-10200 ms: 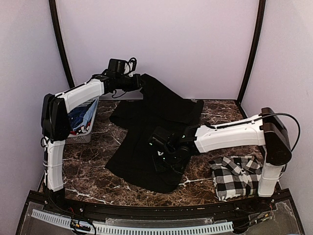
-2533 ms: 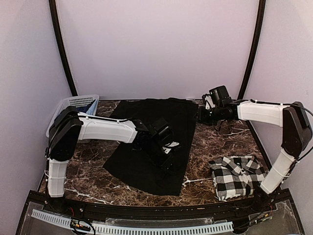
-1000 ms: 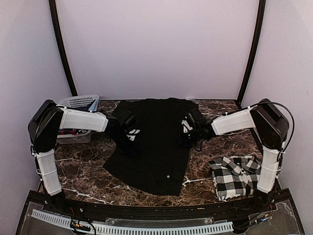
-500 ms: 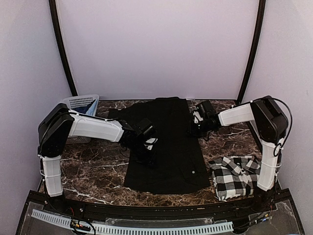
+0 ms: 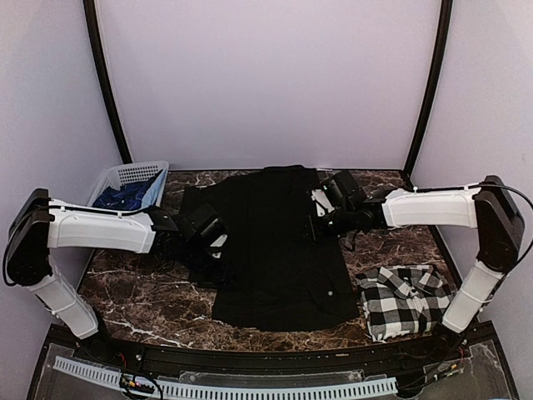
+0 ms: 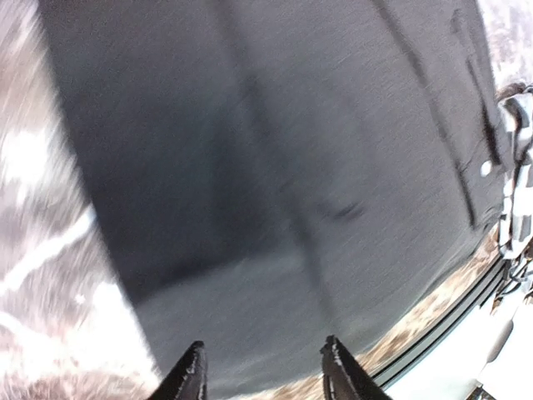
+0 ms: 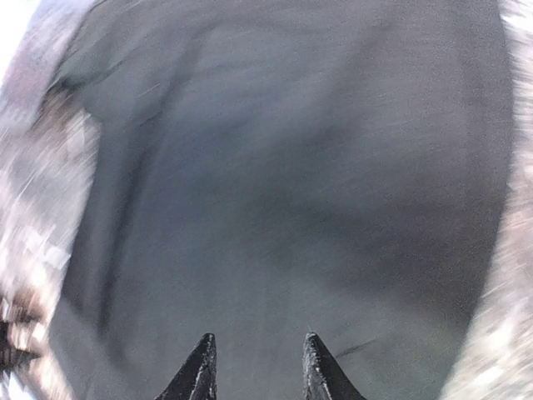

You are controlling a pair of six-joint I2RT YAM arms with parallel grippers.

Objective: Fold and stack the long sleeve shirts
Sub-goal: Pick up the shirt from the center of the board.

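Observation:
The black long sleeve shirt point(image 5: 279, 250) lies spread flat on the middle of the table, a small white button point(image 5: 331, 292) showing near its front right corner. The checked long sleeve shirt point(image 5: 404, 300) sits folded at the front right. My left gripper point(image 5: 215, 248) hovers at the black shirt's left edge. In the left wrist view the gripper point(image 6: 262, 375) is open and empty over the black cloth point(image 6: 275, 167). My right gripper point(image 5: 318, 223) is over the shirt's right edge, and its wrist view shows it point(image 7: 258, 362) open with only black cloth point(image 7: 291, 192) below.
A white lattice basket point(image 5: 125, 179) with blue cloth inside stands at the back left, behind the left arm. Bare marble table point(image 5: 150, 292) shows left of the shirt. The checked shirt point(image 6: 520, 192) appears at the right edge of the left wrist view.
Both grippers have opened. The left gripper has come forward and down from the back of the black shirt to its left edge. The right gripper shifted a little onto the shirt's right edge.

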